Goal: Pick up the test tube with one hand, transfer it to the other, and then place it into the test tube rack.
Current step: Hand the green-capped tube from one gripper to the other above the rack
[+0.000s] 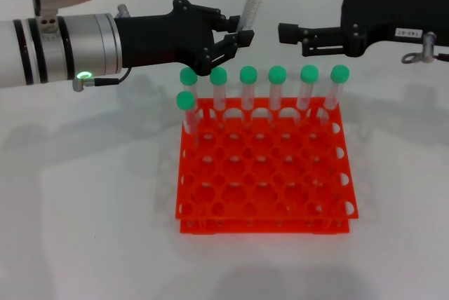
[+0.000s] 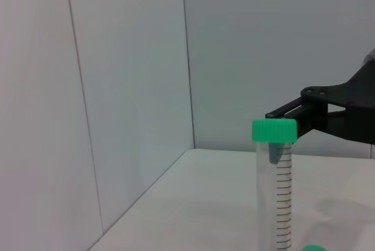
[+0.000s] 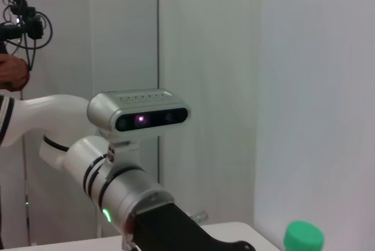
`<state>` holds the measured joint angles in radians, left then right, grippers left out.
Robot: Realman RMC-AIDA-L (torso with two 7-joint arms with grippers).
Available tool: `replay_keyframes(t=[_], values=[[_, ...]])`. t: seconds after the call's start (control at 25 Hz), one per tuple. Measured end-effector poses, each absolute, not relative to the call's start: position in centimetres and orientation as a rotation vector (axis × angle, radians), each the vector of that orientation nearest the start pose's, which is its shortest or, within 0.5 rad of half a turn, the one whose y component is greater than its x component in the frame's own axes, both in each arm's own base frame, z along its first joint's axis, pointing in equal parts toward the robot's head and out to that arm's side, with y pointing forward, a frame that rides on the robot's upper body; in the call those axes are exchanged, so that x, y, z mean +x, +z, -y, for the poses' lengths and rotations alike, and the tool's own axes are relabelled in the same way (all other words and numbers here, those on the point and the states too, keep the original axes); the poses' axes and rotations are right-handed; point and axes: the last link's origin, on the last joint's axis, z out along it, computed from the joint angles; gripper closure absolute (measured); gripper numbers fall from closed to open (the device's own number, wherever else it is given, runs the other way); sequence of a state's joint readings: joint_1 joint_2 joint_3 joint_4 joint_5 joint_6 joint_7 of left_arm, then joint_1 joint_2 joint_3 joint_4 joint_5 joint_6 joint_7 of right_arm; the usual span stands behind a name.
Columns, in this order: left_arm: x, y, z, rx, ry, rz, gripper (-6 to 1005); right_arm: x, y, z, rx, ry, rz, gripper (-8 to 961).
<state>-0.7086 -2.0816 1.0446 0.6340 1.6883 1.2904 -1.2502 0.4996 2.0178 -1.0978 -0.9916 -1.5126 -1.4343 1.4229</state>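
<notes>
Handover stage: our left gripper (image 1: 235,41) clamps the test tube (image 1: 254,2) low at top centre, cap up, leaving room for our right gripper (image 1: 291,9), jaws wide, upper right, above the rack (image 1: 266,188).

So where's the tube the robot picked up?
In the head view the test tube is up in the air, pinched near its bottom by the left hand, above the rack's back row, with the open right hand beside it.
</notes>
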Motion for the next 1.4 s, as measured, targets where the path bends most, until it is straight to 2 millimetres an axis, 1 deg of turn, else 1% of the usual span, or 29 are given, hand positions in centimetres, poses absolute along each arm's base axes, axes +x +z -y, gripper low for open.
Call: replay_keyframes(t=[0.24,0.64,1.08,1.4], values=[[-16.8,-3.2,-38.9,-2.742,-0.717,0.162,779,15.6,4.1,-36.7,-2.653,0.912,-0.084,140],[-16.8,-3.2,-38.7,-2.751,-0.722,0.156,778,14.4,3.8,-37.5,-2.622,0.930,-0.077,143],[-16.9,-3.2,-38.7,-2.755,-0.714,0.154,777,14.1,3.6,-38.1,-2.604,0.906,-0.085,145],[-17.0,-3.3,-38.7,-2.756,-0.709,0.160,776,14.0,3.6,-38.1,-2.600,0.908,-0.083,251]])
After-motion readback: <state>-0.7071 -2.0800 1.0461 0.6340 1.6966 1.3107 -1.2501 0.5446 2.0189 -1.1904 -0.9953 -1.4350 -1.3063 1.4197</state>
